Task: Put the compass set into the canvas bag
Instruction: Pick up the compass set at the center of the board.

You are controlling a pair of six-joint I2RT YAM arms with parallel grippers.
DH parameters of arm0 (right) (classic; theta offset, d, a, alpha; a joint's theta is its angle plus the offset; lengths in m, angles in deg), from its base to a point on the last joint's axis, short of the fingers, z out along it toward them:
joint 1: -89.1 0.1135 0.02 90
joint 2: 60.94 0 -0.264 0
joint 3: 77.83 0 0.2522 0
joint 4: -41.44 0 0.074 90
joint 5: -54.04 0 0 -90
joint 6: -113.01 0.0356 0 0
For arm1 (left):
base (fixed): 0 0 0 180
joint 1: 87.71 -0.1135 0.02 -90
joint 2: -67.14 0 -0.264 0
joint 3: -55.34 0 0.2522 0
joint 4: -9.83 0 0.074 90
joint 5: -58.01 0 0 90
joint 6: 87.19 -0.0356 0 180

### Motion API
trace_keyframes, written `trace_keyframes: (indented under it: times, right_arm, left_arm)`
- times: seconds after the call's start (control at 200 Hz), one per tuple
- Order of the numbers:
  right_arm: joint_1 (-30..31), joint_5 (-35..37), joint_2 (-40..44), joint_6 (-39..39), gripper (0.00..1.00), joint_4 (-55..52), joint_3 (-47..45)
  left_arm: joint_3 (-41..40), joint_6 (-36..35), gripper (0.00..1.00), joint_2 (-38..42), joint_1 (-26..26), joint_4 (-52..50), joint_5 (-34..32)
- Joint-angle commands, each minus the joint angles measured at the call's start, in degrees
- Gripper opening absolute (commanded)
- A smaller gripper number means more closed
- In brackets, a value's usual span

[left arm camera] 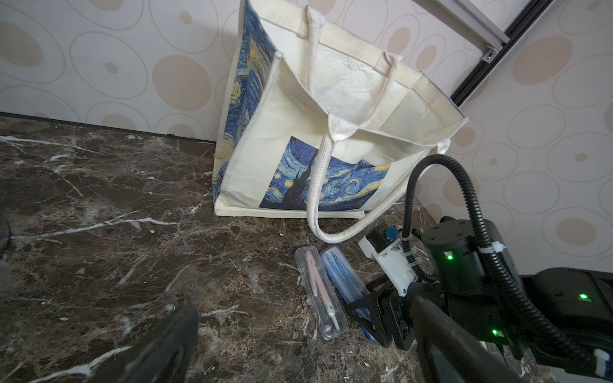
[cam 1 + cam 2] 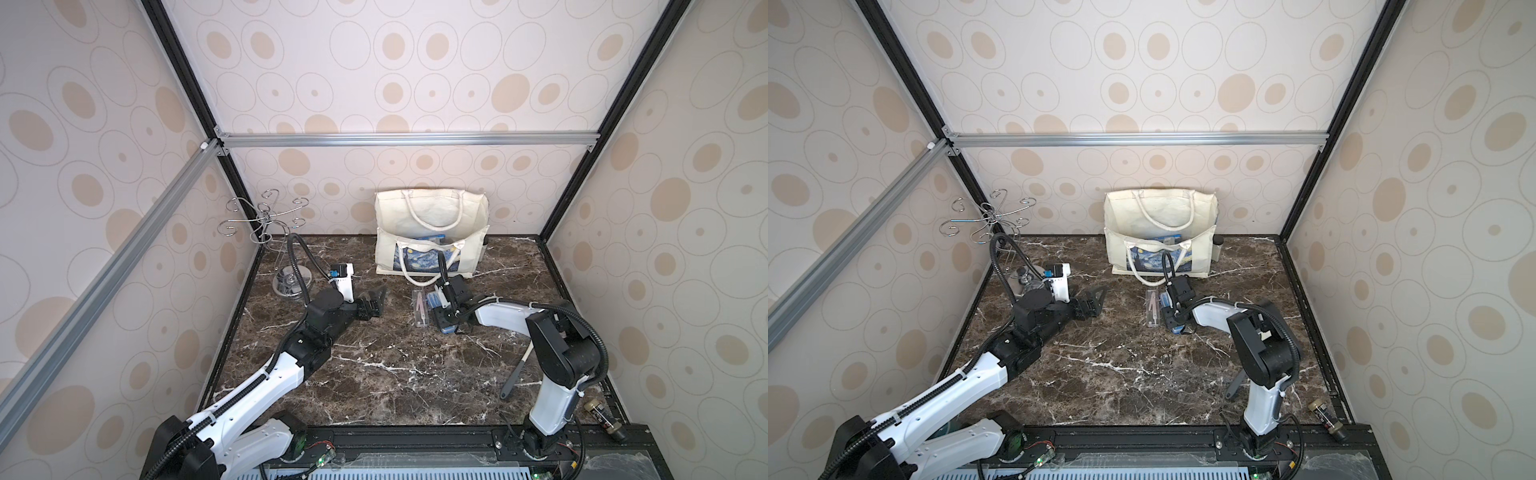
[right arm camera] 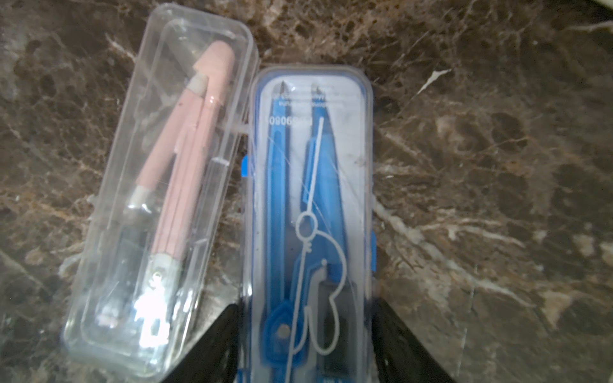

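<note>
The compass set point(image 3: 311, 199), a blue compass in a clear blue-trimmed case, lies flat on the marble in front of the canvas bag point(image 2: 432, 216). It shows in both top views point(image 2: 435, 297) point(image 2: 1166, 298) and in the left wrist view point(image 1: 345, 278). My right gripper point(image 3: 305, 308) straddles one end of the case, its black fingers point(image 3: 219, 335) against both long sides. A clear case with a pink compass point(image 3: 166, 199) lies right beside it. My left gripper point(image 2: 374, 299) hovers open to the left, holding nothing. The bag stands upright and open against the back wall, with something blue point(image 2: 432, 240) inside.
A wire hook stand point(image 2: 266, 224) on a shiny metal base point(image 2: 293, 282) stands at the back left. A dark-handled utensil point(image 2: 515, 374) lies under my right arm. A small bottle point(image 2: 598, 411) lies at the front right rail. The bag's rope handle point(image 1: 318, 205) droops onto the table.
</note>
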Motion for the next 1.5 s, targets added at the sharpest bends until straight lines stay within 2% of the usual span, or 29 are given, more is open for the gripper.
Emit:
trace_keyframes:
  times: [0.0,0.285,0.58,1.005,1.496]
  right_arm:
    - [0.3,-2.3,3.8,-0.7,0.62,-1.9,-1.4]
    - [0.3,-8.9,11.8,-3.1,0.62,-2.4,-2.9]
    - [0.3,-17.1,16.5,-3.9,0.60,-1.2,-4.3]
    - [0.3,-17.4,14.6,-4.0,0.58,-0.2,-3.2]
    - [0.8,-25.9,21.1,-4.2,0.56,-5.4,7.0]
  left_arm:
    - [-0.2,0.5,1.00,0.1,-0.4,2.0,-0.8]
    - [-0.6,0.5,1.00,-0.7,-0.4,2.8,-0.6]
    - [-0.7,0.5,1.00,-1.9,-0.7,3.3,-0.4]
    - [-1.1,0.6,1.00,-2.3,-0.9,3.2,-0.6]
    - [-2.7,-0.1,1.00,1.3,-1.3,1.8,-4.4]
